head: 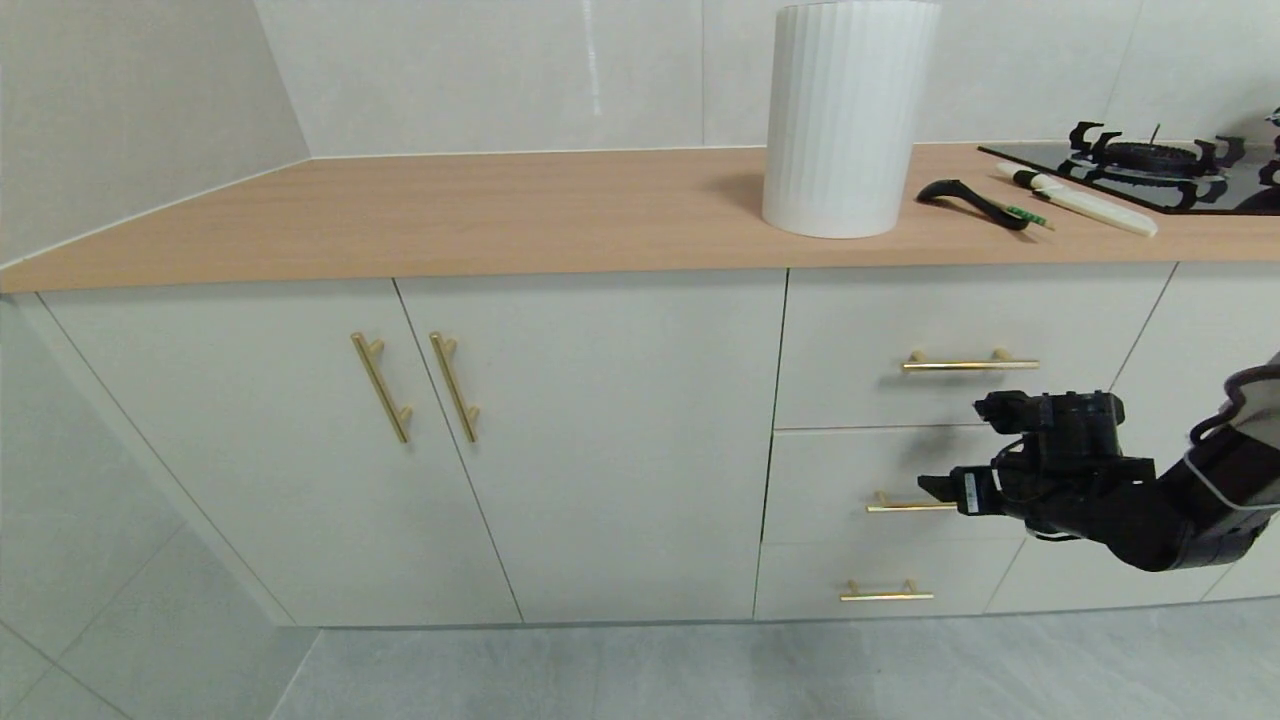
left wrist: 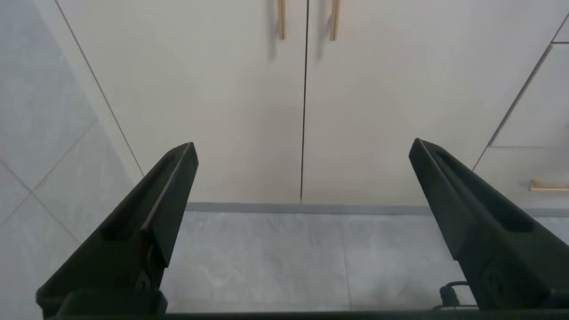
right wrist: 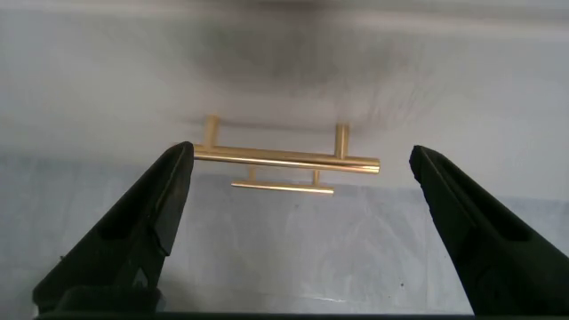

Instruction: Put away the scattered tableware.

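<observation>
Your right claw (head: 955,448) hangs with its fingers apart, just before the middle drawer handle (head: 895,508). Your left claw (left wrist: 302,151) is spread too, facing the cupboard doors (left wrist: 222,98). A black ladle (head: 975,197) and a white utensil (head: 1085,202) lie on the counter (head: 450,215) beside the stove (head: 1150,165).

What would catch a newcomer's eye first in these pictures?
The tall white ribbed container stands out most, upright on the wooden countertop. Next comes the right gripper, jaws open, in front of the middle drawer's gold handle. To the right of the container lie a black ladle and a white utensil, beside the gas hob.
</observation>
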